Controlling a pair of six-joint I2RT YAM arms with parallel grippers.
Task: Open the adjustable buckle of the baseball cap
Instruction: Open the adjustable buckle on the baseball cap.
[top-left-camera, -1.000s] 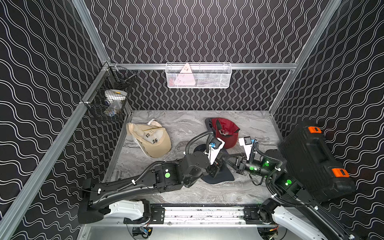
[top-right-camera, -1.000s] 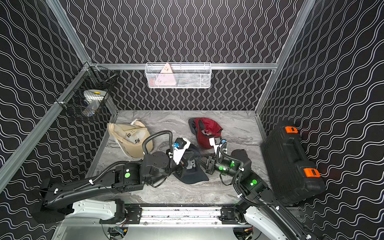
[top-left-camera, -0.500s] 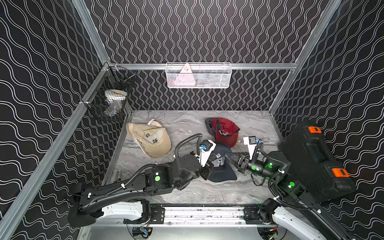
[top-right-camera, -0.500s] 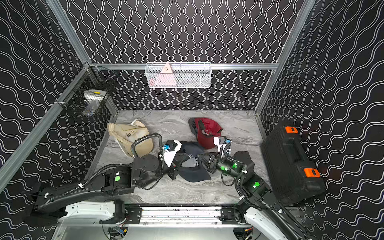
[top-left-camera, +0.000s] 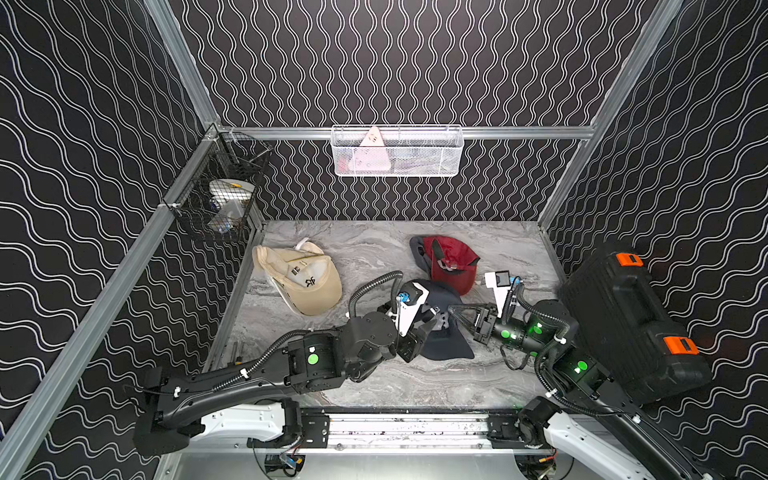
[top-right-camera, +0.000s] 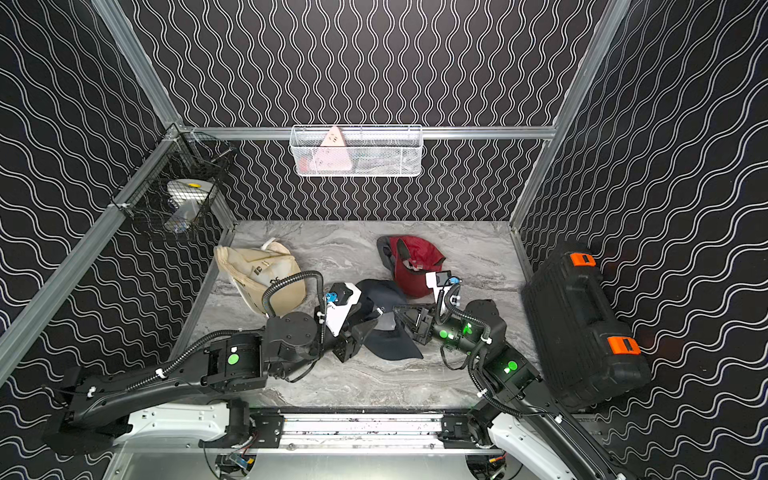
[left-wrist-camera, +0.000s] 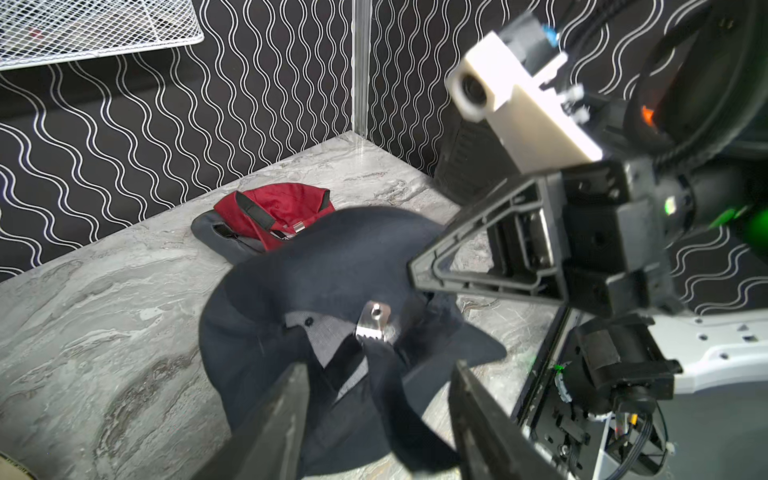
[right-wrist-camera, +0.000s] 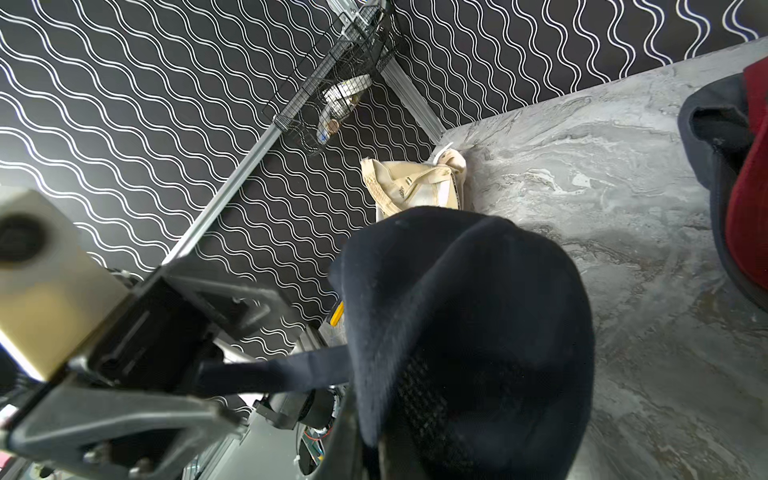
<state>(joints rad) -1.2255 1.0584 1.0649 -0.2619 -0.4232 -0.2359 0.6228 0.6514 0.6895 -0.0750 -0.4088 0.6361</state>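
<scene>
Navy baseball cap (top-left-camera: 446, 345) at lower centre in both top views, held above the marble tabletop (top-left-camera: 374, 245), just below the red cap (top-left-camera: 451, 266) and to the right of the beige cap (top-left-camera: 307, 286). The right gripper (top-left-camera: 452, 310) reaches in from the right, its jaws drawn together on the cap's rear edge, as they were a second ago. The left gripper (left-wrist-camera: 380, 374), clamped a second ago, now has its fingers (left-wrist-camera: 291, 399) parted. The dark strap (left-wrist-camera: 386, 374) hangs down between them, but whether it touches either one cannot be told. The metal buckle (left-wrist-camera: 374, 322) sits near the centre of the left wrist view, at the strap's upper end, with its toothed edge exposed. The left arm lies slightly farther toward the lower left than a second ago, and the cap stays in much the same spot between the two grippers. A black case (top-left-camera: 623, 316) stands at the right edge.
</scene>
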